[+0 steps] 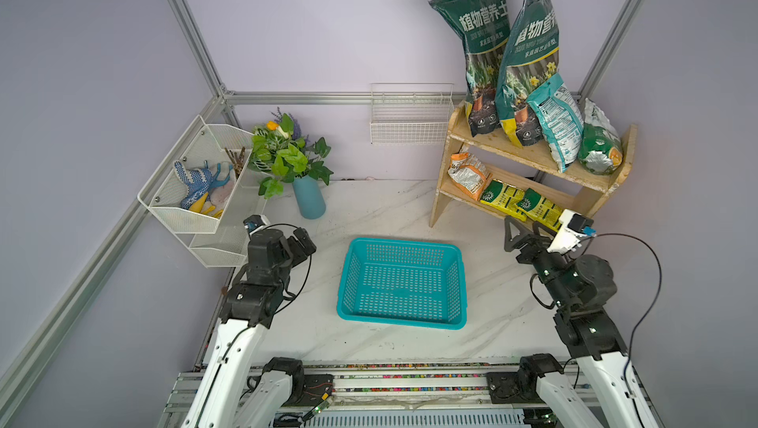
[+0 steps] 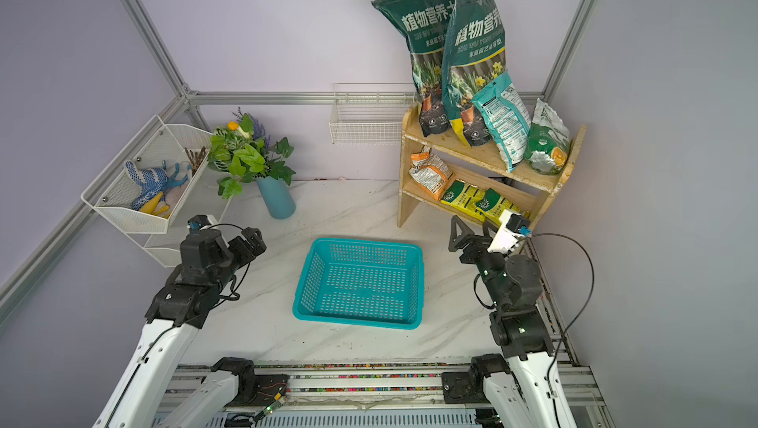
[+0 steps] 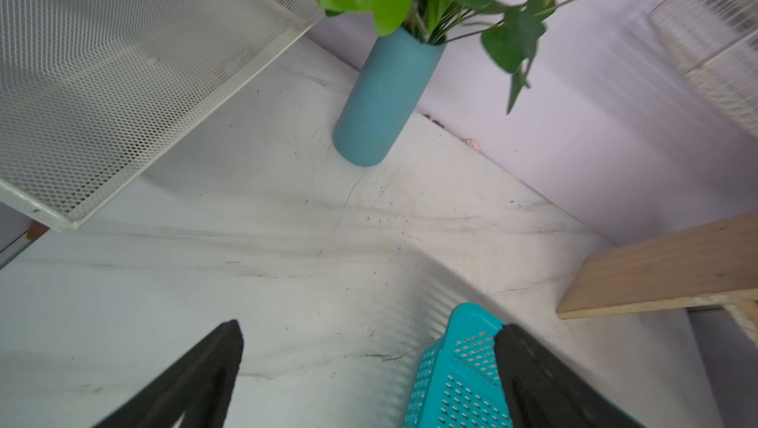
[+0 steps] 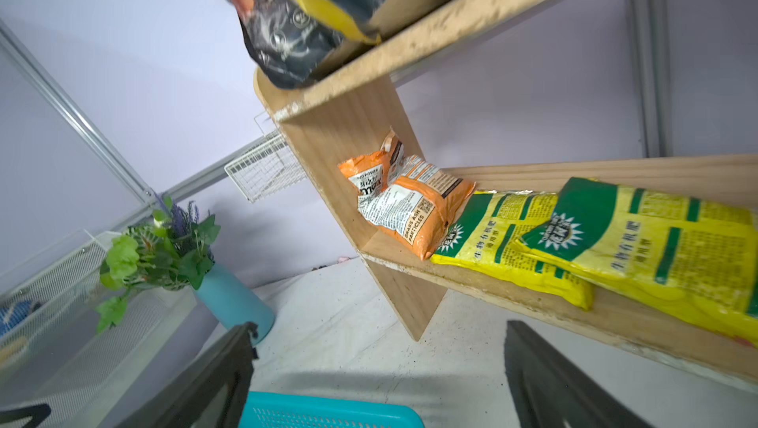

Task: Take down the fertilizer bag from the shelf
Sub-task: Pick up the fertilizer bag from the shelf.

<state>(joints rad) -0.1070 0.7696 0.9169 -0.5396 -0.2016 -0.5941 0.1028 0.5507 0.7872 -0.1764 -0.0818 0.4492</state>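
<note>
Black right gripper (image 4: 377,325), wide open and empty, sits just before pale wooden two-tier shelf (image 4: 357,151), presumably targeting its lower-tier yellow fertilizer bag (image 4: 676,249).

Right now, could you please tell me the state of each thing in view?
left gripper, open, empty.
right gripper, open, empty.
teal basket, upright, empty.
shelf, standing, bags on both tiers.
wire wall basket, empty.
upper mesh basket, holding gloves.
vase, upright, holding greenery.
</note>
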